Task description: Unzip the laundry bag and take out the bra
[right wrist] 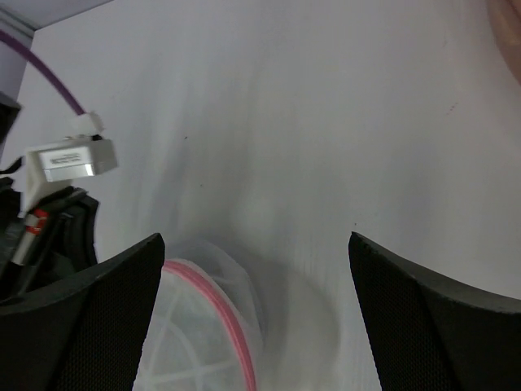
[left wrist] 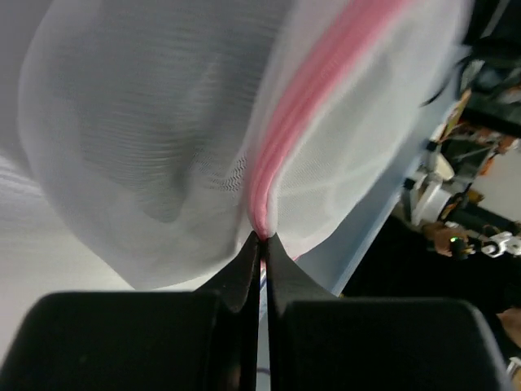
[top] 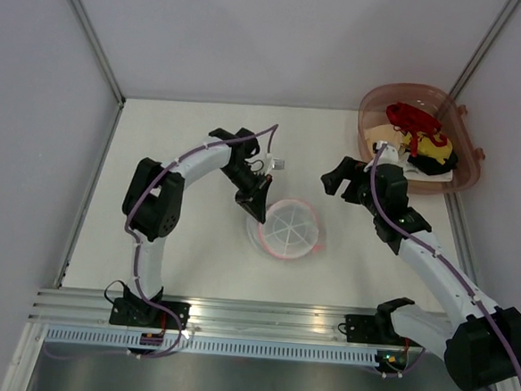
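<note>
The laundry bag [top: 288, 229], a round white mesh pouch with a pink zipper rim, lies at the table's middle. My left gripper [top: 258, 215] is at its left edge, shut on the pink zipper rim [left wrist: 286, 138]; in the left wrist view the mesh [left wrist: 146, 130] bulges just past the closed fingertips [left wrist: 262, 239]. My right gripper [top: 340, 178] is open and empty, above and to the right of the bag. Its wrist view shows the bag [right wrist: 213, 326] low between the spread fingers [right wrist: 106, 293]. The bra is not visible; the bag's contents cannot be made out.
A large pinkish-brown plastic basket [top: 372, 105] stands at the back right corner with red, yellow and black items in it. White walls enclose the table at back and sides. The left arm's wrist camera [right wrist: 69, 160] shows at the left of the right wrist view.
</note>
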